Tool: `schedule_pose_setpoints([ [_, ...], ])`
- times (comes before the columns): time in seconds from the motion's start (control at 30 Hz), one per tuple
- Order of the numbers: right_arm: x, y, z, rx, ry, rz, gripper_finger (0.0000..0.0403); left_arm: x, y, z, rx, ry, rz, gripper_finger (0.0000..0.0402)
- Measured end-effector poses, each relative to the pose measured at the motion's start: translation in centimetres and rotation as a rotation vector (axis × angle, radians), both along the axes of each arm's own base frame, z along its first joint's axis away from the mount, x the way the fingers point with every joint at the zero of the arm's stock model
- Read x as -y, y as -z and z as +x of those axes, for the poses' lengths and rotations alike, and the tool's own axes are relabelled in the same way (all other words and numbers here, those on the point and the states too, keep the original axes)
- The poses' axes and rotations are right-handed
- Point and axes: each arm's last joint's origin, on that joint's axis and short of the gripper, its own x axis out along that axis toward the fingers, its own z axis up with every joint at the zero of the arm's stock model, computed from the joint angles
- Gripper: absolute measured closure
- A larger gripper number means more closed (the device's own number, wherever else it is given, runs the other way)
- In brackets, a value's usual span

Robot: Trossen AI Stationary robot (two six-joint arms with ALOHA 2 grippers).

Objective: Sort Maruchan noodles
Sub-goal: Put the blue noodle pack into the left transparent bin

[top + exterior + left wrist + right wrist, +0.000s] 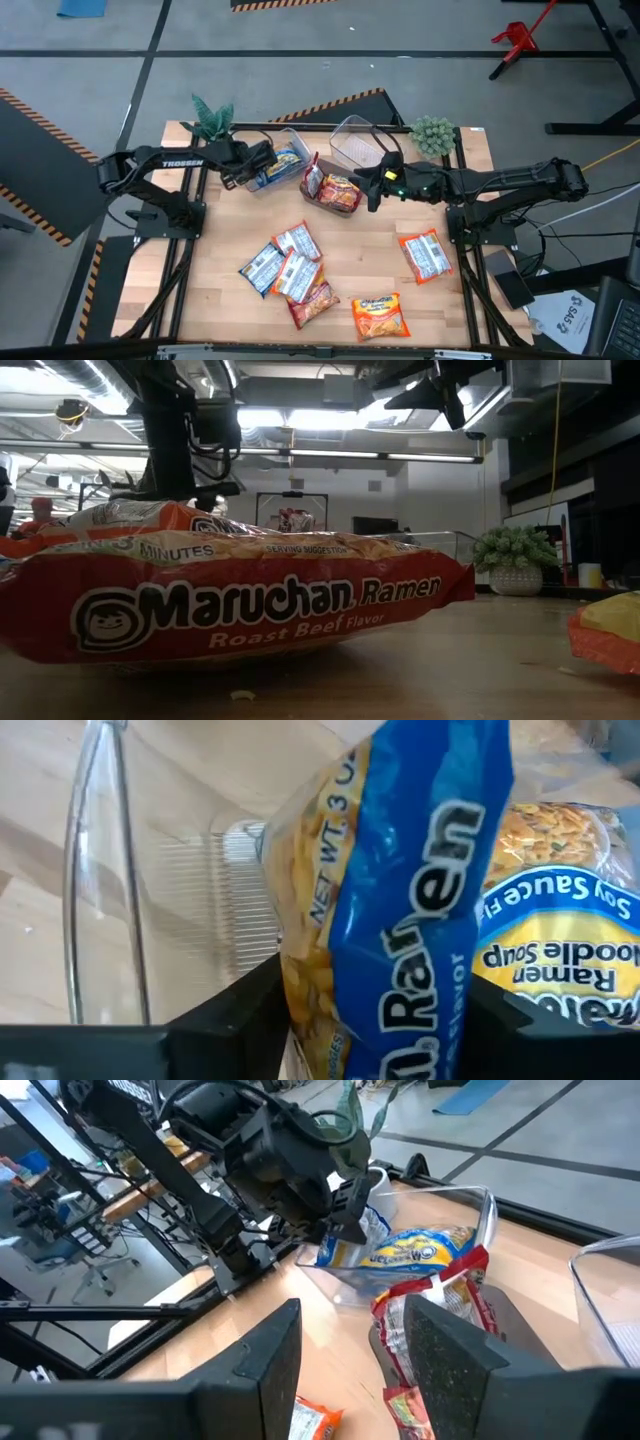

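High view: left pincer [262, 160] at clear bin [292, 140] rim, clasping blue packet [400, 920]. Right pincer [372, 187] part-open beside red packet [430, 1315]; bare surface [220, 230] frontward.

Back row crowded, front corners and lanes between packets open.

Along the far edge, the clear bin [283, 150] with the left gripper [262, 163] over it, the grey bin [335, 192] with the right gripper [372, 190] beside it, and an empty clear bin [355, 140] stand close together, with two potted plants [212, 120] at the corners, leaving little passage there. Mid-table, a cluster of packets [290, 270] blocks the centre-left; an orange packet [380, 316] and a red-white packet [424, 255] lie apart, with bare wood table [370, 250] between them and along the left side.
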Motion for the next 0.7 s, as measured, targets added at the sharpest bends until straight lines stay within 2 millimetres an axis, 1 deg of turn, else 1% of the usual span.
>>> schedule_pose_setpoints([
  [0.33,0.1,0.1,-0.1,-0.022,0.016,-0.031,0.0240,-0.9,-0.1,-0.2,0.049,0.004,-0.047,0.0139],
  [0.53,0.1,0.1,-0.1,-0.022,0.019,-0.032,0.0240,-1.1,-0.3,-0.4,0.086,0.034,-0.102,0.0131],
  [0.7,0.1,0.2,-0.1,-0.035,0.037,-0.038,0.0240,-1.3,-1.5,-1.2,0.128,0.050,-0.060,0.0133],
])
